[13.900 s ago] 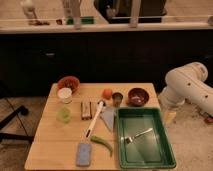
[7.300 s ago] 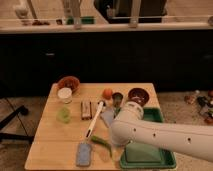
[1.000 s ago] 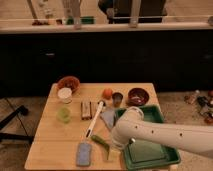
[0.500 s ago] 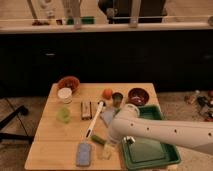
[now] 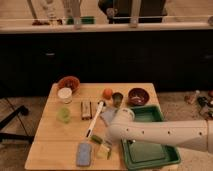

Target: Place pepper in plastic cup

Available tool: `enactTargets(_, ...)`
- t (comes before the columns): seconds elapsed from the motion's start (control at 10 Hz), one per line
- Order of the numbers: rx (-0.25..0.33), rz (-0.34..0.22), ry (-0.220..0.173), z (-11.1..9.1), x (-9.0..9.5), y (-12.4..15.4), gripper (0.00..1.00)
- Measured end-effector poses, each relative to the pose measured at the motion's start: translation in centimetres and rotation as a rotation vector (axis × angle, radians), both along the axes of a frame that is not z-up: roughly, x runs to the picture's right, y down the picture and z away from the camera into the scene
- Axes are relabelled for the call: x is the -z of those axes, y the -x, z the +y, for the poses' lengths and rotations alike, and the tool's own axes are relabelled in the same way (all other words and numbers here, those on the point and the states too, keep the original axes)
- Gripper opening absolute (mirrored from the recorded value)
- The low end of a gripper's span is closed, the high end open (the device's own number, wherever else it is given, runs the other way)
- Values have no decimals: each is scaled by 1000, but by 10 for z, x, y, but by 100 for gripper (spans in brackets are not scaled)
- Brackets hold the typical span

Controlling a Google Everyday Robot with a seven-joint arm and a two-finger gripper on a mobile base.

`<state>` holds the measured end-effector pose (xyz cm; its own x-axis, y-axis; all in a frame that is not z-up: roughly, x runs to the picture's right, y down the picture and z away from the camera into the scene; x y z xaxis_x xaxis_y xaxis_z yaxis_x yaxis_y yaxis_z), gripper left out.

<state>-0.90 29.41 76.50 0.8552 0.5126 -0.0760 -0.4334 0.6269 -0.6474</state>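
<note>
Pepper (image 5: 96,138): slim dark-green shape lying on the wooden table (image 5: 50,150) nr the front edge; upper end shows, middle hidden under the tool, lower tip shows
Gripper (image 5: 104,149): down low at the table front, just beside the blue sponge (image 5: 83,154), sitting over the pepper's middle
Gripper state: can't tell, wide, narrow or holding, this view won't give it
Contact: gripper is right at the pepper, prob touching; whether it has a hold, can't tell
Pepper vs gripper: pepper pokes out up & to the left (in view) of the gripper, pointing toward the brush (image 5: 95,118)
Pepper vs sponge: just beside its upper rt corner
Arm (image 5: 160,134): thick, white, comes in from the rt edge of view, crosses over the green tray (image 5: 165,157), elbow bulge nr the tray's back-left corner
Green plastic cup (image 5: 64,114): upright, left part of the table, well apart from gripper & pepper
White cup (image 5: 65,94): upright, just behind the green one
Orange bowl (image 5: 68,83): back-left corner
Brown bar (image 5: 86,109): flat, between green cup & brush
Orange fruit (image 5: 107,93): back centre, beside a small dark cup (image 5: 117,98)
Dark red bowl (image 5: 138,95): back rt, behind the tray
Grey-blue cloth (image 5: 108,116): btwn brush & arm, partly under the arm
</note>
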Motion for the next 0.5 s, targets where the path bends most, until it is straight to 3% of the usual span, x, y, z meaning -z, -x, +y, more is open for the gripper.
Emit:
enactTargets(0.3,2,24,-5,12,-8,9,78)
enactTargets(0.5,20,32,-1,22,-16,14,58)
